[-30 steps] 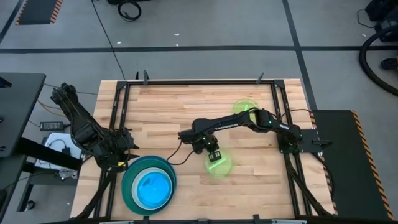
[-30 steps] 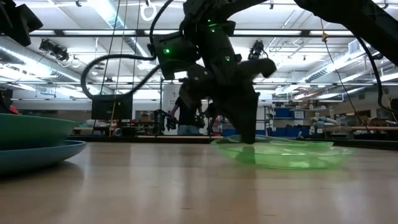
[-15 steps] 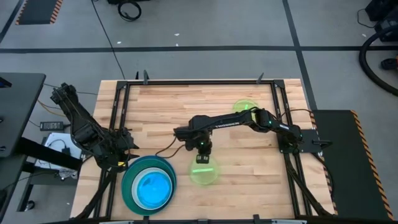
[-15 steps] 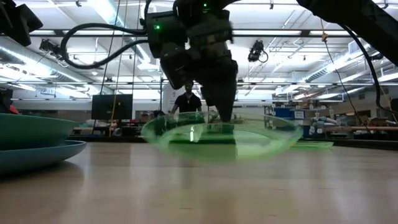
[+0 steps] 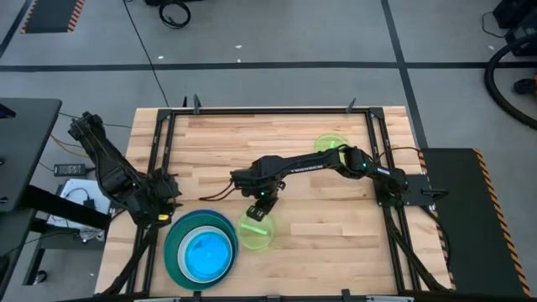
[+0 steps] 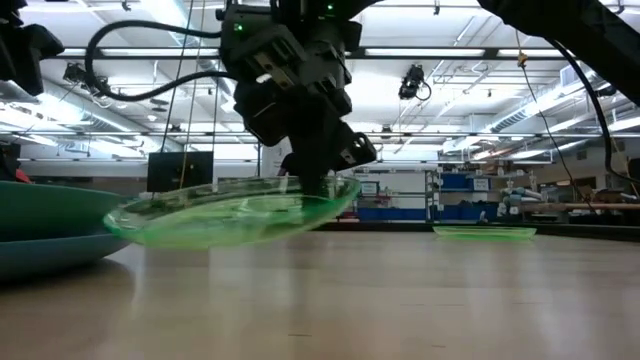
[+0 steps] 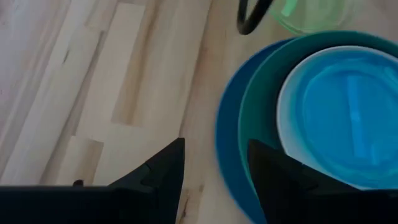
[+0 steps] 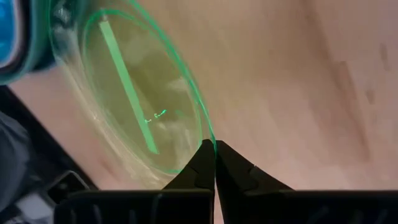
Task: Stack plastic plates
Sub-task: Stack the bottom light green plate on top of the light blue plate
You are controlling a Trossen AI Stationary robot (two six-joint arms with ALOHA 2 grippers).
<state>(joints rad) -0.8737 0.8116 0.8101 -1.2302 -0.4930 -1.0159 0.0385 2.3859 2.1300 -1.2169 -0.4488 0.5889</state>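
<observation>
I am holding a lime green plate (image 5: 257,231) by its rim with my right gripper (image 5: 262,207), the two fingers (image 8: 205,163) pinched tight together on the thin edge so that no gap is showing between them. The plate is hanging clear of the wooden table (image 5: 336,243), tilted a little, its far edge reaching toward the stack (image 5: 200,251) at the front left of the table. In the low view the plate (image 6: 235,208) is floating above the boards with its left end dipping lower, close to the stack's rims (image 6: 60,235). That stack is sitting with a blue plate (image 7: 227,143) at the bottom, a teal one (image 7: 261,99) on it, a white rim (image 7: 286,93) inside that, and a cyan plate (image 5: 205,252) glowing on top. A second lime green plate (image 5: 327,144) is lying flat at the back right of the table, well apart from the one I am carrying. My left gripper (image 5: 161,204) is waiting just beside the stack at the table's left edge, its fingers (image 7: 163,168) standing apart and gripping nothing.
</observation>
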